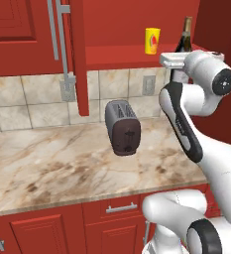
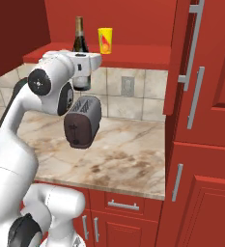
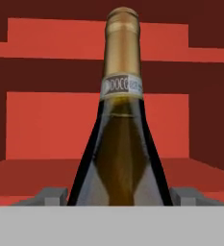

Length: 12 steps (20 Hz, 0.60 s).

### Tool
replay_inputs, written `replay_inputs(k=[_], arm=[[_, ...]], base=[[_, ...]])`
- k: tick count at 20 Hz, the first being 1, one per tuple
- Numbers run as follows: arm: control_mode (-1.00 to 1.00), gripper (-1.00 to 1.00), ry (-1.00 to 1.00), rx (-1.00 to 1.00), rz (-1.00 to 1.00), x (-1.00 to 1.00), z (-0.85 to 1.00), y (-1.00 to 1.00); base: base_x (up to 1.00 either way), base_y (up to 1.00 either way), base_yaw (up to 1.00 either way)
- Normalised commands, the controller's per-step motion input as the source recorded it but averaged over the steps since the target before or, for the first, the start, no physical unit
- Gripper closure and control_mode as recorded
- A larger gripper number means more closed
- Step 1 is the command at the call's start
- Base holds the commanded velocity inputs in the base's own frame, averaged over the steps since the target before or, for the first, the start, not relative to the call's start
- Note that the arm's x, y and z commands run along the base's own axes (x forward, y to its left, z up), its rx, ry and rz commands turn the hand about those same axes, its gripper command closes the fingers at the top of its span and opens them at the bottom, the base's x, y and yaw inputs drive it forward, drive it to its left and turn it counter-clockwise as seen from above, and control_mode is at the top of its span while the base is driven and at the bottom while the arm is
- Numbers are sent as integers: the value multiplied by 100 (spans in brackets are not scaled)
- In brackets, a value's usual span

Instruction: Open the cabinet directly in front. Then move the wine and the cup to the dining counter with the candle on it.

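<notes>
The red cabinet [image 1: 118, 55] stands open, its doors swung wide and its inner shelf [image 2: 138, 54] bare on the right. The wine [image 3: 123, 120], a dark bottle with a gold-foiled neck, fills the hand view. My gripper [image 3: 119, 198] is shut on its body, one fingertip against each side. From the base, the wine [image 1: 187, 33] [image 2: 78, 34] rises above my hand at the shelf's front edge, and its lower body shows below the hand. The yellow cup [image 1: 152, 40] [image 2: 105, 40] stands on the shelf just beside the bottle. The dining counter and candle are out of view.
A dark toaster [image 1: 122, 127] [image 2: 82, 120] sits on the marbled worktop [image 1: 47, 163] to the left of my hand. The open door's edge [image 1: 80, 59] hangs to the left, and another door [image 2: 181, 58] juts out on the right. Tiled wall with outlets lies behind.
</notes>
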Motion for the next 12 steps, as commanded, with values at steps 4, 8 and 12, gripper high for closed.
replay_inputs(k=[4,8,12], arm=[[-100,100,4,0,0,-100,-89,0],[-100,100,12,0,7,-100,-98,0],[-100,100,-23,0,10,-66,-26,-2]], base=[[0,0,0],[0,0,0],[0,0,0]])
